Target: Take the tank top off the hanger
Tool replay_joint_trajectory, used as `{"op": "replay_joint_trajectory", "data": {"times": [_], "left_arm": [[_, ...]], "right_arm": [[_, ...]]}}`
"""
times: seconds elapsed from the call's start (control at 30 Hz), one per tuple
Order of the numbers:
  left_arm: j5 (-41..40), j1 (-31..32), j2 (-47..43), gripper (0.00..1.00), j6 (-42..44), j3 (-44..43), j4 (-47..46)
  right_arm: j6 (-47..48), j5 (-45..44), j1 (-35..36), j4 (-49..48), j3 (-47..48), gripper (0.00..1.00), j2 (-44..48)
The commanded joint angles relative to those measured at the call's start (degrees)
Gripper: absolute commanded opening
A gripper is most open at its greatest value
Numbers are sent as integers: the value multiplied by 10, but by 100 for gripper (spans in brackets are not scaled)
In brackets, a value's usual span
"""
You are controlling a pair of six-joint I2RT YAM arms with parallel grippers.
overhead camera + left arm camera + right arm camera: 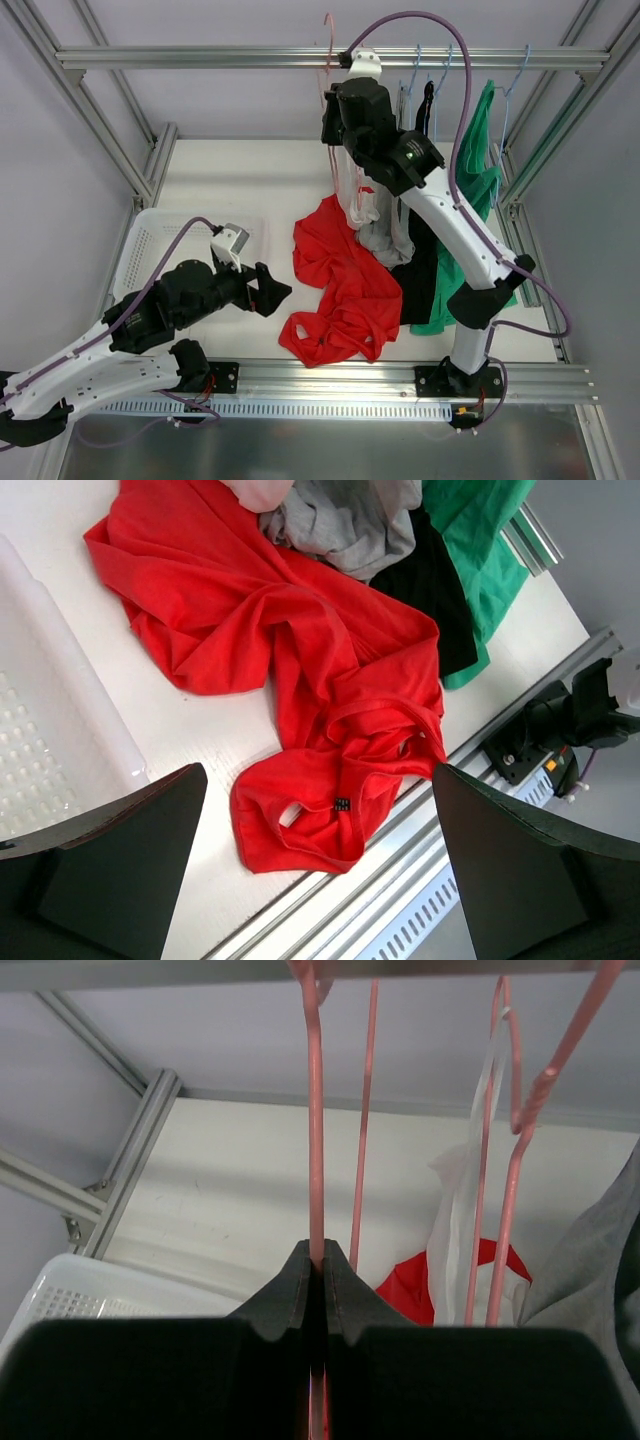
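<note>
I saw a plain red tank top point(340, 290) on a white desk point(240, 180), along with a grey top point(385, 240), black top point(418, 275) and green top point(480, 180). The hanger point(316, 1160) was pink and the basket point(150, 235) white.

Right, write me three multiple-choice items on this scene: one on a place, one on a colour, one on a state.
1. The red tank top lies: A) on the table, outside the white basket; B) inside the basket; C) on a hanger.
2. The hanger in the right hand is: A) blue; B) pink; C) black.
3. The left hand is: A) shut on the top; B) open and empty; C) shut on a hanger.
Answers: A, it lies crumpled on the table; B, the pinched wire is pink; B, its fingers stand wide apart, gripping nothing.
</note>
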State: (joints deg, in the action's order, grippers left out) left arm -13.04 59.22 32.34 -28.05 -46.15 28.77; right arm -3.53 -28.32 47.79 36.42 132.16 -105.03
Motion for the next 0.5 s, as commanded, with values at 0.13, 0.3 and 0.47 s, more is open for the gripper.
{"op": "replay_joint_trajectory", "data": {"times": [0.13,0.3,0.47], "left_arm": [[-36,2,26,99,-10,-21,16],[-48,2,57,99,-7,-29,16],[-60,2,85,98,-6,-36,15]], "right_arm": [[-74,71,-23,-7,0,0,-27],[-79,106,-31,-5,-32,0,-24],[-75,156,-30,-5,-73,41,33]]}}
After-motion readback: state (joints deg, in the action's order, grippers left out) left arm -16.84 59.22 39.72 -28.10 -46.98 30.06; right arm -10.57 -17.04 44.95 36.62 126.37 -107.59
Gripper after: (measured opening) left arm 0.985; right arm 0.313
